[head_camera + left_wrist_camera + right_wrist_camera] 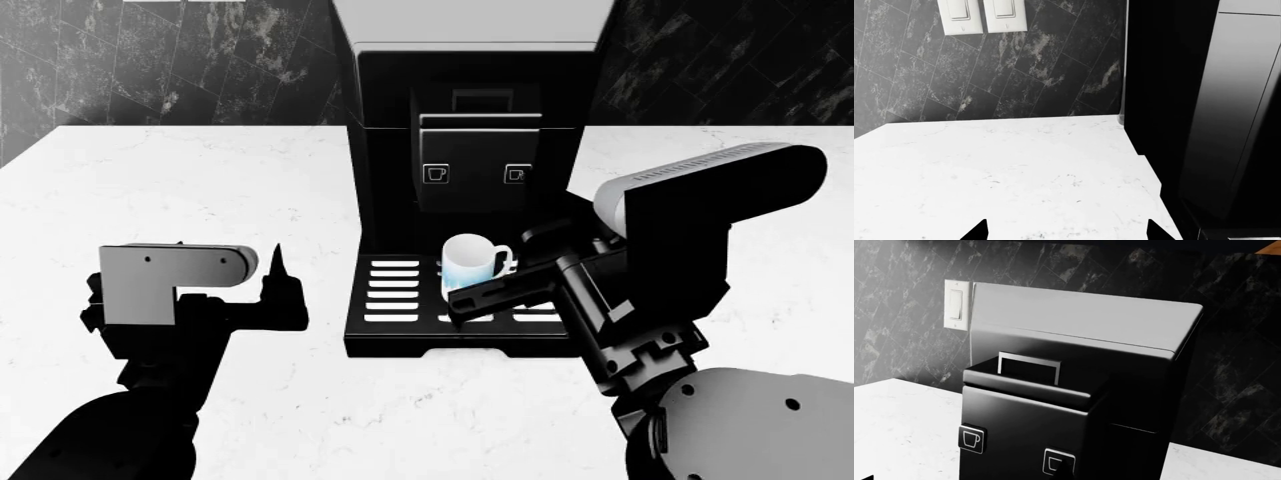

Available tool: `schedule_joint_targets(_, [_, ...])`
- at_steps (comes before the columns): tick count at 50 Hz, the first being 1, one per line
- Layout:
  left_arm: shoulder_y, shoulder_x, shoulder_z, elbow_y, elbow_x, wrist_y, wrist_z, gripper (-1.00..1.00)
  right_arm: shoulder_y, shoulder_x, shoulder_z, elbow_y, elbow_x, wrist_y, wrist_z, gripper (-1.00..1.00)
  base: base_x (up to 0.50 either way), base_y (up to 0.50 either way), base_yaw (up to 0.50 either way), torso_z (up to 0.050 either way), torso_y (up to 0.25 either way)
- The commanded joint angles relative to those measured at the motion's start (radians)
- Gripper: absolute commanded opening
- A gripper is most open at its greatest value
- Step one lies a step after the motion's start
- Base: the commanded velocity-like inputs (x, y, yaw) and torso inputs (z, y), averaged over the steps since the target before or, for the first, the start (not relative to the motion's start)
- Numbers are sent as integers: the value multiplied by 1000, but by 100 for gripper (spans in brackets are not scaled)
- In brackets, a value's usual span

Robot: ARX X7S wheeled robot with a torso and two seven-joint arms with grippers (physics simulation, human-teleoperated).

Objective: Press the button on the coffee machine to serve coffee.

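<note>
Coffee machine (467, 190): head view, centre of countertop (160, 190), mug (473, 262) on drip tray (400, 300); right gripper (487, 293) before tray, spread unclear. Left wrist view: left gripper (1067, 235) tips apart, idle. Right wrist view: button (1058, 462) near; approach step, next push forward onto it.

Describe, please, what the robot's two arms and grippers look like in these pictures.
Both arms are matte black with pale grey housings: a rounded grey block on the left arm, and a grey cover with a ribbed edge on the right arm. The left gripper has pointed black fingers; the right gripper is black too. No cables or markings show.
</note>
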Motion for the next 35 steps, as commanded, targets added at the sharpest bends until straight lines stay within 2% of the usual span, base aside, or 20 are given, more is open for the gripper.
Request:
schedule_joint_targets(1, [5, 13, -16, -10, -22, 22, 13, 100, -7, -23, 3, 50, -30, -8, -53, -100, 0, 0, 0, 0, 0])
schedule_joint_targets(21, [9, 6, -19, -18, -33, 32, 6, 100, -33, -43, -10, 84, -57, -29, -91, -100, 0, 0, 0, 0, 0])
schedule_joint_targets(35, [8, -2, -20, -19, -43, 34, 4, 100, -19, -20, 0, 25, -21, -13, -46, -100, 0, 0, 0, 0, 0])
